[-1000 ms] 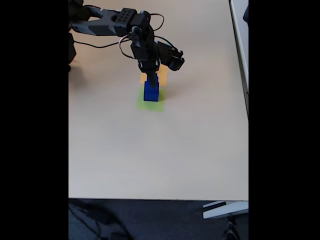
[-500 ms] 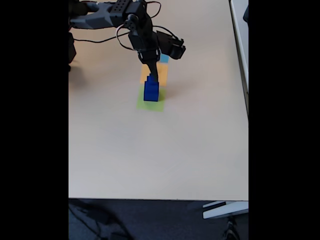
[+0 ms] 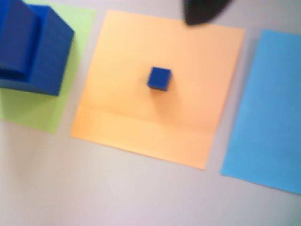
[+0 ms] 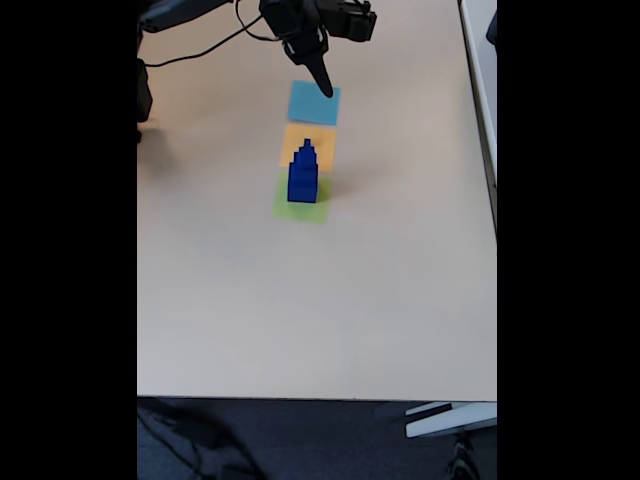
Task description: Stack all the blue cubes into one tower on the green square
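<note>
The tower (image 4: 303, 178) is seen standing on the green square (image 4: 318, 212). One small blue cube (image 3: 159, 78) is left apart on the orange square (image 3: 188, 127). The gripper (image 4: 324, 85) is held above the light-blue square (image 4: 300, 103); it holds nothing, but how far it is open cannot be told.

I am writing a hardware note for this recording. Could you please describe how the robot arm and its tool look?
In the fixed view, the arm is black throughout, built of blocky segments, with thin black cables looping loosely beside it. The tool is also black and tapers to a narrow, pointed tip. In the wrist view, part of it appears as a dark, blurred, rounded shape. No markings or labels can be made out.
</note>
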### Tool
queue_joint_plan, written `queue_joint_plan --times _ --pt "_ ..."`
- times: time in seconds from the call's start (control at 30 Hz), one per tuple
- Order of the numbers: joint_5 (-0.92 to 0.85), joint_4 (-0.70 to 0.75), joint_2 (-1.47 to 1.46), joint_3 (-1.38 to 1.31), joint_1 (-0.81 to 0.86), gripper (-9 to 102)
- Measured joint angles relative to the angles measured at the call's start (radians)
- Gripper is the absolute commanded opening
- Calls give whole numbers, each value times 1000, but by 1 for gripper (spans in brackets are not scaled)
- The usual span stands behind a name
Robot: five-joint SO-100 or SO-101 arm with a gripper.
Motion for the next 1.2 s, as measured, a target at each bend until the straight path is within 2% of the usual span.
queue_joint_plan --times 0.3,0.6,0.97,1.2 --pt "236 -34 -152 -20 -80 27" --pt "330 -167 -167 133 -61 25" --pt "333 -356 -161 417 -8 24" --pt "259 -390 -127 505 44 22"
